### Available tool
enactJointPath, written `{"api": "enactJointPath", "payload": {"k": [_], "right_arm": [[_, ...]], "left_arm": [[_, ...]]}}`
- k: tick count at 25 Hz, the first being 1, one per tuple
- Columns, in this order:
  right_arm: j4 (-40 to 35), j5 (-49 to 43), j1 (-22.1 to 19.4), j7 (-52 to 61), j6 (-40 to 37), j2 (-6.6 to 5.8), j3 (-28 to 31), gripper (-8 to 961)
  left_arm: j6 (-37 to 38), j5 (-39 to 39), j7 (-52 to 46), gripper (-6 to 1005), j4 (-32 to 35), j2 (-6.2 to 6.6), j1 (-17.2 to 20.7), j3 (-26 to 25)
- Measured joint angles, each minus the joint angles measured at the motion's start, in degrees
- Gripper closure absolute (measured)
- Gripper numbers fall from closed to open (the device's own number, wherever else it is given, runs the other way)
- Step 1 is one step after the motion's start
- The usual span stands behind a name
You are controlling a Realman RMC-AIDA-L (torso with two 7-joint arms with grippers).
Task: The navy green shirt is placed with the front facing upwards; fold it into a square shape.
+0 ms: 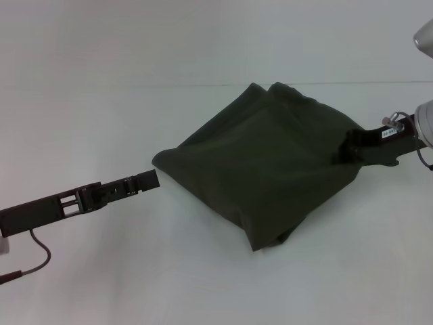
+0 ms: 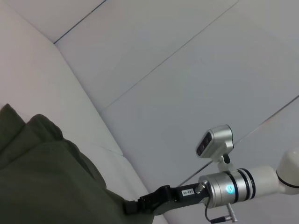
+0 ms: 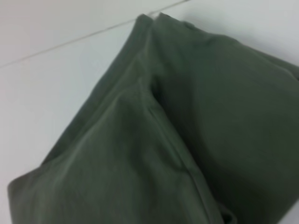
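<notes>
The navy green shirt (image 1: 264,169) lies folded on the white table as a rough diamond, with no lettering or collar showing. It also shows in the left wrist view (image 2: 42,172) and fills the right wrist view (image 3: 187,140). My right gripper (image 1: 348,144) is at the shirt's right edge, shut on the fabric, which rises a little toward it; it also shows in the left wrist view (image 2: 135,206). My left gripper (image 1: 147,181) is shut and empty, just off the shirt's left corner and not touching it.
The white table (image 1: 135,271) runs all round the shirt, with a seam line (image 1: 169,84) at the back. A cable (image 1: 40,254) hangs under my left arm at the front left.
</notes>
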Motion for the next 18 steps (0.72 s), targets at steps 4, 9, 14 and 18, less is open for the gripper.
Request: {"api": "enactJointPath", "payload": {"k": [4,9,14,18], "right_arm": [[-0.5,2.6,0.2,-2.1,0.7,0.12,0.0,802],[-3.7,6.1,0.2,-4.4,1.6,0.47,-0.3,897],[-7.0,7.9,0.9,-6.7,2.9,0.99,-0.4,899],[-9.1,8.4,2.0,-8.5,3.4,1.35,-0.4,899]], "left_arm": [[0.0,-0.1,0.0,37,0.0,0.02,0.0,0.0],[0.0,-0.4,0.0,38,0.0,0.02,0.0,0.0],[0.0,-0.5,-0.1,38,-0.1,-0.09,0.0,0.0],[0.0,-0.5,-0.4,38,-0.1,-0.14,0.1,0.0]]}}
